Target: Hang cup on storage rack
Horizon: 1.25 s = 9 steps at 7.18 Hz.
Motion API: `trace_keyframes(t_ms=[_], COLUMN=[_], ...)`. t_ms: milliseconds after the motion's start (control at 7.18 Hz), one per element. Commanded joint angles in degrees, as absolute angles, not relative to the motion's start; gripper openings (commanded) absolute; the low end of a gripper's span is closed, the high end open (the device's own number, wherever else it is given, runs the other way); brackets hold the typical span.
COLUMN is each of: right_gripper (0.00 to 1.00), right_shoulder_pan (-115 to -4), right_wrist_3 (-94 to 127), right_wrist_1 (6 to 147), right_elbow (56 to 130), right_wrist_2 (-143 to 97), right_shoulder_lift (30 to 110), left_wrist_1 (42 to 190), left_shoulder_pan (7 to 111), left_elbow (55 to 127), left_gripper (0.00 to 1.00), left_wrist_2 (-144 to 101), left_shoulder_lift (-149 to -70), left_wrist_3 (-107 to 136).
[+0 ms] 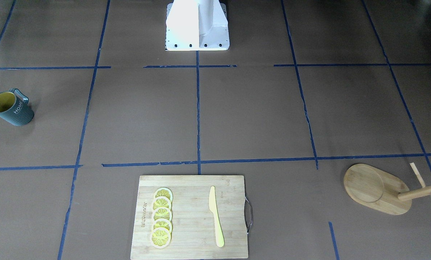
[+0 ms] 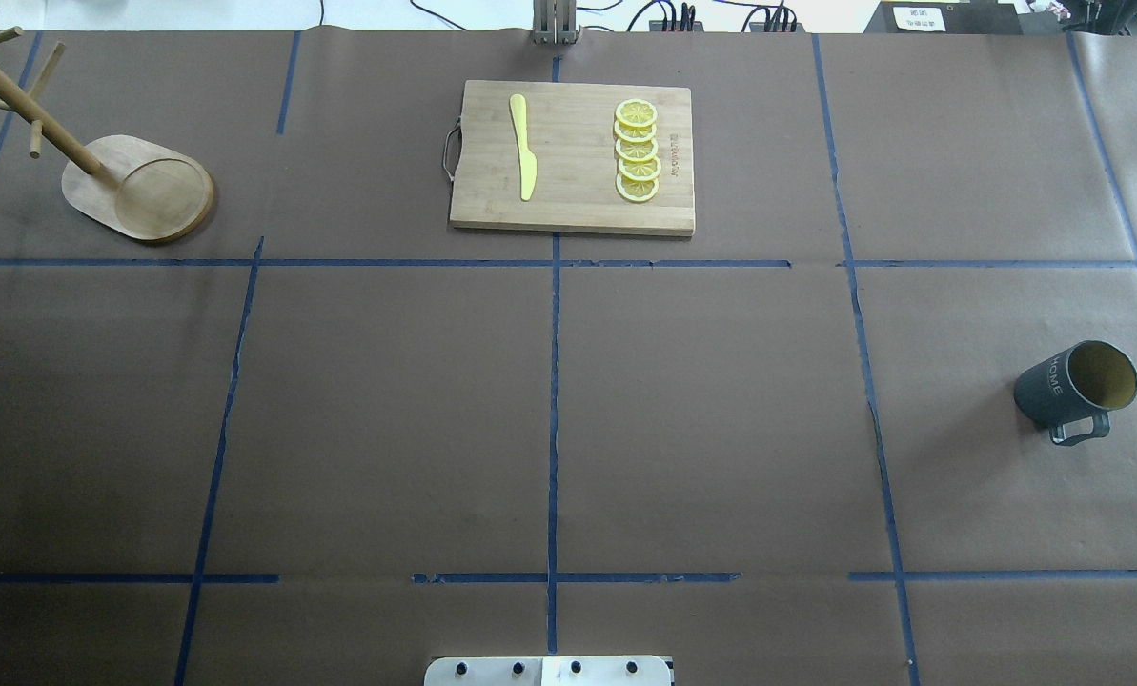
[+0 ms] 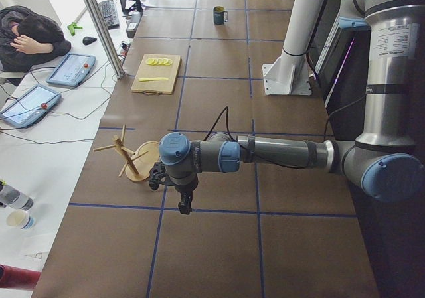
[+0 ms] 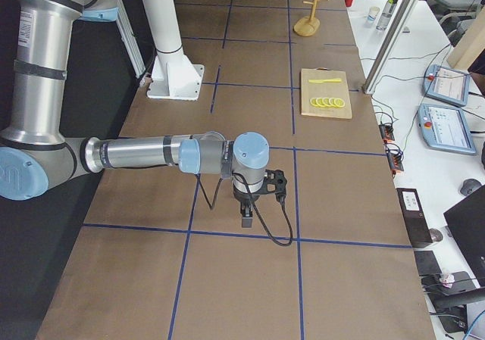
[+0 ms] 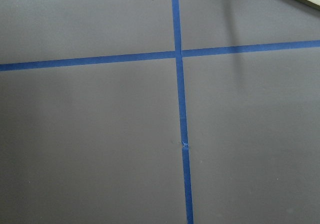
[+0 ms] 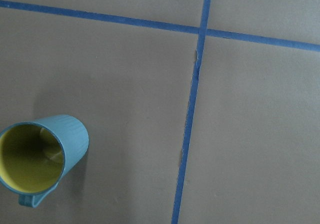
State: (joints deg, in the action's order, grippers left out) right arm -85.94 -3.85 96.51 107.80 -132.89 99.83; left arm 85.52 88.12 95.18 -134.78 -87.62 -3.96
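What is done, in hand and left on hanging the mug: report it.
Done: nothing; the mug sits on the table, far from the bamboo mug stand, whose pegs are bare. In hand: nothing; left gripper and right gripper hang clear of both. Left: grasp, carry, hang.

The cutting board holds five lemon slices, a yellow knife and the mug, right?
Not the cup: the overhead view shows it standing on the table, far from the cutting board. The five lemon slices and yellow knife do lie on it.

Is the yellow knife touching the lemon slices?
Apart. The overhead view shows the knife and the lemon slices lying on the cutting board with bare wood between them.
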Motion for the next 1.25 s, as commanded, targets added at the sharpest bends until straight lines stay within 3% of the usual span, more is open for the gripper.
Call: trace_keyframes(t_ms=[0,697,1114], right_gripper=[1.00,1.00,1.00], right_shoulder_pan=[-84.21,-77.98,-71.03], right_wrist_3=[-3.69,-3.51,4.34], right_wrist_1=[96.50,96.07,76.26], right_elbow=[107.84,107.75,99.34], right_wrist_2=[-132.89,-132.89,-132.63], right_shoulder_lift=[98.10,92.30,92.81], left_wrist_1=[85.60,85.61,85.61], left_shoulder_pan=[88.15,87.98,87.98], left_elbow=[95.19,95.19,95.19], left_gripper=[1.00,1.00,1.00], left_wrist_2=[-134.82,-134.74,-134.74], left_shoulder_lift=[-87.28,-87.28,-87.28], left_wrist_3=[-3.96,-3.96,-3.87])
